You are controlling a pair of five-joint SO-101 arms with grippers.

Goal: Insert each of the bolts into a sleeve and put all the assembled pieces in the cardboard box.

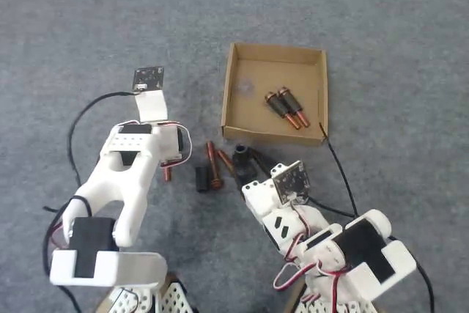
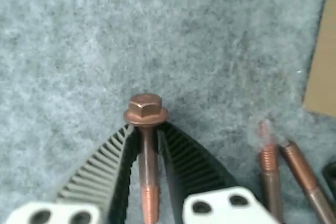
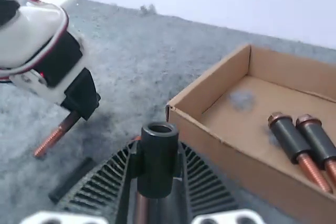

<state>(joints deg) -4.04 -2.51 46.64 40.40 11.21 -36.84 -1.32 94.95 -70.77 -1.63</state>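
Note:
My left gripper (image 2: 147,132) is shut on a copper bolt (image 2: 146,111), whose hex head sticks out past the fingertips; in the high view this bolt (image 1: 167,174) hangs just over the carpet. My right gripper (image 3: 157,153) is shut on a black sleeve (image 3: 157,161), held upright with its bore open on top, near the box's front corner (image 1: 242,157). Two loose bolts (image 1: 212,163) and a loose black sleeve (image 1: 201,179) lie between the arms. The cardboard box (image 1: 233,93) holds two assembled pieces (image 1: 287,108).
Grey carpet covers the table. The loose bolts (image 2: 270,171) lie close beside my left gripper, and the box wall (image 3: 210,124) stands just beyond the right one. A black cable (image 1: 341,174) trails from the box's near right corner.

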